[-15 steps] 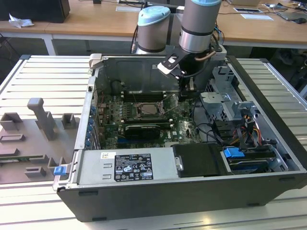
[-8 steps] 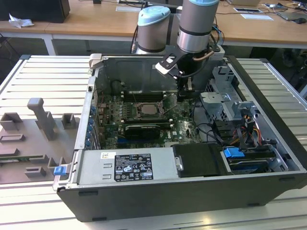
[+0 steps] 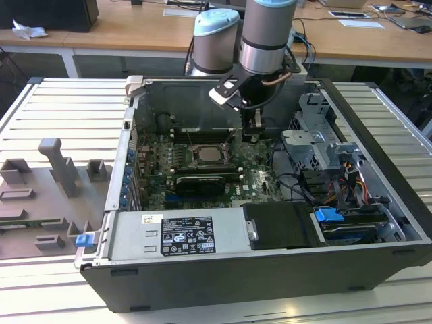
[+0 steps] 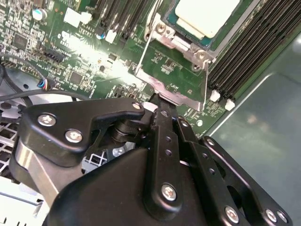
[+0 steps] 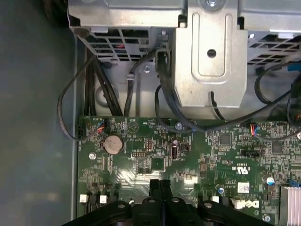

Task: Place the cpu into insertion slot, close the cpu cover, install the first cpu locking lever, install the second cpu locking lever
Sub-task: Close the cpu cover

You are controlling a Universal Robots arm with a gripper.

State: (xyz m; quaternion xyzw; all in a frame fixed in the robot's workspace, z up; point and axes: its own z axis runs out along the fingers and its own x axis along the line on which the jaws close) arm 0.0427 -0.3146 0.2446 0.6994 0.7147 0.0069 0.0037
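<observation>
The cpu (image 4: 205,15) lies in the insertion slot (image 3: 206,156), its pale face uncovered. The shiny cover stands open beside it. Thin wire levers (image 4: 143,47) run along the socket's sides. My gripper (image 4: 157,104) is shut, its black fingers (image 5: 154,187) pressed together with nothing seen between them. Its tip sits at the outer edge of the cover plate; whether it touches I cannot tell. In the exterior view my gripper (image 3: 251,133) hangs inside the case, just to the exterior view's right of the socket.
The open computer case (image 3: 378,145) stands on a slatted table. Black memory slots (image 4: 251,52) flank the socket. A drive cage (image 5: 211,52) and loose cables (image 5: 164,94) crowd one side. A power supply (image 3: 179,234) fills the front. Grey fixtures (image 3: 57,165) stand outside at the exterior view's left.
</observation>
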